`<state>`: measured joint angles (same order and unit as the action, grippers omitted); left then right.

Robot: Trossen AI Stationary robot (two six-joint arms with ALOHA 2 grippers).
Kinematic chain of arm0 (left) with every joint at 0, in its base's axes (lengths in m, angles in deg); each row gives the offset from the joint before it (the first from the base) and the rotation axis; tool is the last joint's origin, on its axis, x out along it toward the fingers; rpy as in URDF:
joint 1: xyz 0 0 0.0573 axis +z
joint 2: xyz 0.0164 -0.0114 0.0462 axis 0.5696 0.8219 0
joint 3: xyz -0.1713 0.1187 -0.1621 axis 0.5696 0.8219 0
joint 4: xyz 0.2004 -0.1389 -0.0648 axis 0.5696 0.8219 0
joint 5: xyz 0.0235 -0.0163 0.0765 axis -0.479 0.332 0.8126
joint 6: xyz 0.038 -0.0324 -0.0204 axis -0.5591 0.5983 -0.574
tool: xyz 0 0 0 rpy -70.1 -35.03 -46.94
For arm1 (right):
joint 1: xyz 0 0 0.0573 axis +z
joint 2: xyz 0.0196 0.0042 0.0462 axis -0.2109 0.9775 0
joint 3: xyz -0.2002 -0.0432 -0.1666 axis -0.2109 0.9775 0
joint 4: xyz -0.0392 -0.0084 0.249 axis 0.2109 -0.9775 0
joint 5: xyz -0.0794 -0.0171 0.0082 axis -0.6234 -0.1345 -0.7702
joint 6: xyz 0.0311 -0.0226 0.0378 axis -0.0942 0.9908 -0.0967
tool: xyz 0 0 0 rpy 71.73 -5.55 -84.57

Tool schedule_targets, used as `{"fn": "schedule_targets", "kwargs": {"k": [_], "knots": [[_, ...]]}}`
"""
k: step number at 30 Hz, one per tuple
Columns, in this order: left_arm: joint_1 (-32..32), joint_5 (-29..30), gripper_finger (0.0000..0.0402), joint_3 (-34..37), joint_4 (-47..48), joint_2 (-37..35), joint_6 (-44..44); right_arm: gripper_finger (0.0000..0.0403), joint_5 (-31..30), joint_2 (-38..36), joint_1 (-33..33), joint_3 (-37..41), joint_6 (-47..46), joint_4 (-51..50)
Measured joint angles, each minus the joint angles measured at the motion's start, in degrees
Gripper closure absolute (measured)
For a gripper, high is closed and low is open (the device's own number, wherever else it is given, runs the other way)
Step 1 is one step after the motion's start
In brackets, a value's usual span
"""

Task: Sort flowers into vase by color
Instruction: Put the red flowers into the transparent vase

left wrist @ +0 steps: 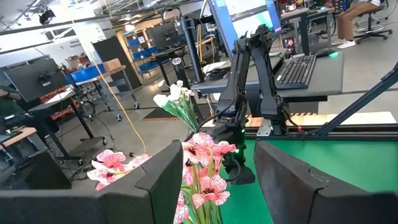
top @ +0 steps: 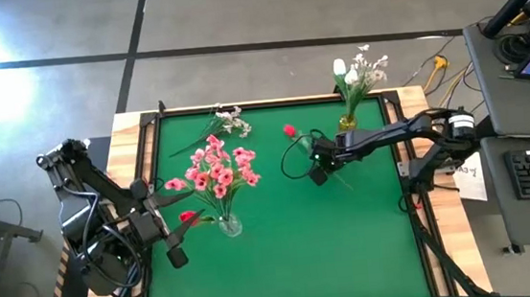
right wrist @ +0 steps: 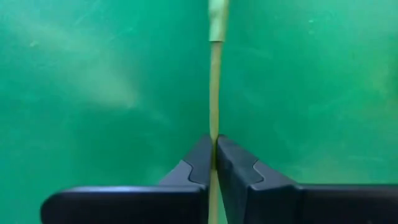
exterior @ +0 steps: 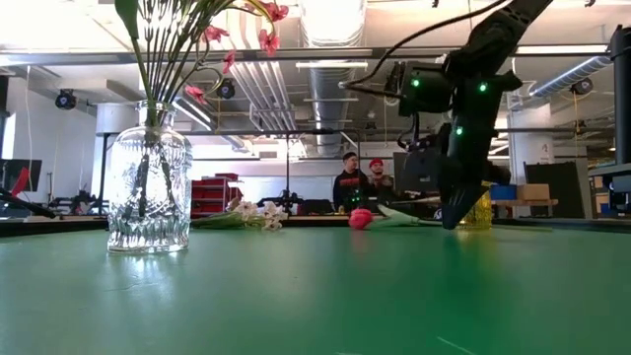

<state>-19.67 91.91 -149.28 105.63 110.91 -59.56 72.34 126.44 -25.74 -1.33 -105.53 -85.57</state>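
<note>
A red tulip (top: 289, 130) lies on the green table (top: 285, 262), and my right gripper (top: 319, 174) is shut on its stem. A glass vase (top: 230, 226) at the near left holds pink blossom sprays (top: 217, 167). A yellow vase (top: 347, 120) at the far right holds white flowers (top: 354, 71). A white-blossom spray (top: 226, 123) lies flat at the far left. My left gripper (top: 171, 229) stands open and level beside the glass vase, holding nothing; a red blossom (top: 187, 216) shows just ahead of it. My right gripper pinches the tulip's thin green stem (right wrist: 214, 112) between its two fingertips (right wrist: 200, 158), about midway along it. The fingers slant steeply down from above and stand across the stem. The stem lies on the table, and the blossom (exterior: 361, 218) rests there too.
Cables trail from the right arm over the table's right half. The near middle of the table is bare green mat. Wooden rails (top: 130, 141) border the table. People (exterior: 360, 182) stand in the room far behind.
</note>
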Motion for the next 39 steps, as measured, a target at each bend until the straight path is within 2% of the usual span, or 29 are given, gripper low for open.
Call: {"fn": "schedule_targets", "kwargs": {"k": [10, 23, 33, 39], "knots": [[0.0, 0.0, 0.0221, 0.0, 0.0, 0.0, 0.0, 0.0393, -0.1, -3.2, 6.6, 0.0, 0.5, 0.8], [0.0, 0.0, 0.0221, 0.0, 0.0, 0.0, 0.9, 0.0393, -7.4, -16.2, 11.5, 0.4, 4.5, 14.4], [0.0, 0.0, 0.0221, 0.0, -1.3, 0.0, 0.6, 0.0394, -9.2, -23.0, 13.7, 6.2, 12.7, 34.8], [0.0, -0.1, 0.0221, 0.0, -8.6, 0.0, -6.6, 0.0394, -9.2, -25.0, 15.5, 9.5, 17.8, 45.5]]}}
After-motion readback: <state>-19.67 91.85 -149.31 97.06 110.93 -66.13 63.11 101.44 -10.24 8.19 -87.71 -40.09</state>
